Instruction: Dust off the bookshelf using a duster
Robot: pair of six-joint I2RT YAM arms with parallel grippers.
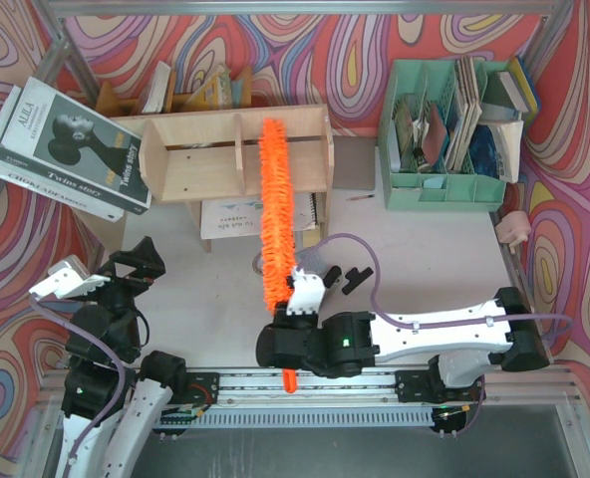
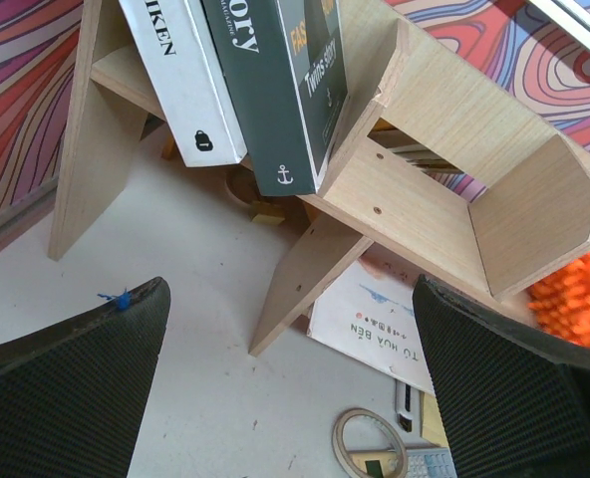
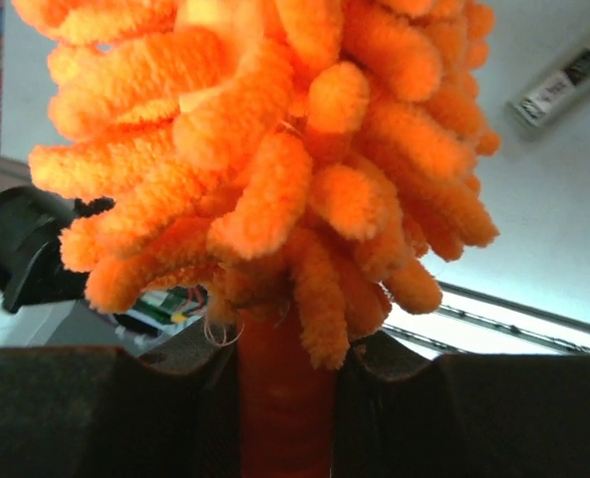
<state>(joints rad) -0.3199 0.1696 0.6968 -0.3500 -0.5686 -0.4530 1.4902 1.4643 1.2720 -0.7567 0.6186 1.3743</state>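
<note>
The bookshelf (image 1: pixel 200 159), light plywood with a central divider, stands at the back of the table. The orange fluffy duster (image 1: pixel 274 209) is held up lengthwise over its right compartment, tip at the shelf's far edge. My right gripper (image 1: pixel 283 317) is shut on the duster's handle just below the fluff, and the handle end (image 1: pixel 289 380) sticks out toward me. In the right wrist view the fluff (image 3: pixel 275 149) fills the frame above the clamped gripper (image 3: pixel 285 373). My left gripper (image 1: pixel 136 264) (image 2: pixel 290 299) hangs open and empty near the shelf's left leg (image 2: pixel 305 289).
Large books (image 1: pixel 66 149) lean on the shelf's left end (image 2: pixel 275 90). A booklet (image 1: pixel 230 214) and a tape ring (image 2: pixel 370 443) lie under and before the shelf. A mint-green organiser (image 1: pixel 444 129) stands back right, and small black parts (image 1: pixel 357 277) lie beside the duster.
</note>
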